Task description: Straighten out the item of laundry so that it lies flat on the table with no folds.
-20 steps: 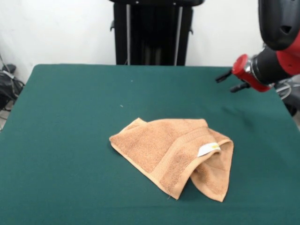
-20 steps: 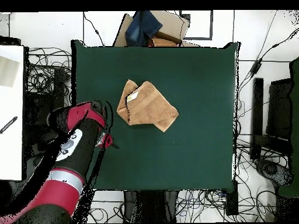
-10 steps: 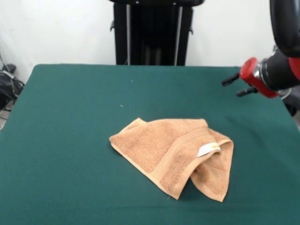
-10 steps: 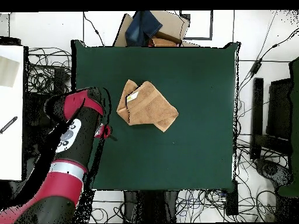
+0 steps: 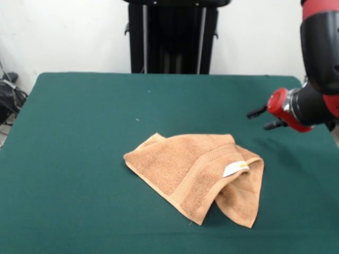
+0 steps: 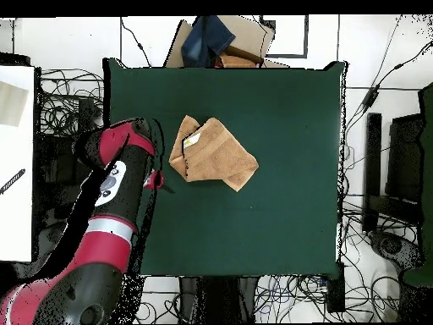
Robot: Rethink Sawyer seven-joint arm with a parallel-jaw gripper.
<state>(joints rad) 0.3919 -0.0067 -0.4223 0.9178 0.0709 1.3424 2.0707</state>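
claw point(image 5: 262, 118) now sitting lower and nearer towel point(image 5: 197, 175) than second ago; towel lying unchanged, still folded. overhead view showing whole red arm point(image 6: 100, 245) reaching over surface point(image 6: 279, 212) edge; front view showing white tag point(image 5: 235, 168). towel lying mid-surface, near claw, not touching. claw prongs standing apart, holding nothing.

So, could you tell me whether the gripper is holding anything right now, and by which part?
Nothing is held: the gripper is open and apart from the towel, which lies folded on the table.
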